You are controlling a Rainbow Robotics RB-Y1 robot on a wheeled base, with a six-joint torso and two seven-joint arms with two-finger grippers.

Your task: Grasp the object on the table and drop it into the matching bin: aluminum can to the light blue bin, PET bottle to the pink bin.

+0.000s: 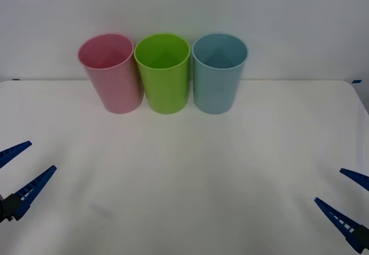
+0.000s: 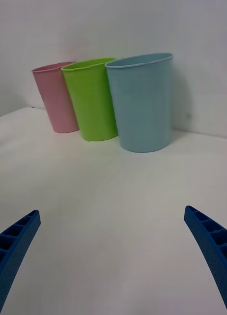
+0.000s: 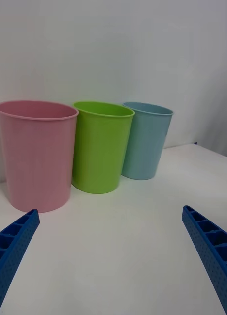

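Three tall cups stand in a row at the back of the white table. The lime green bin is in the middle. The pink bin is just to its left and the light blue bin just to its right.

The front view looks down into the three open tops. I cannot tell where the can is.

The left gripper hangs far in front of the green bin, off to the left, fingers spread wide and holding nothing. The right gripper is far in front, off to the right, also spread wide and bare.

The wrist views show the bins from the side.
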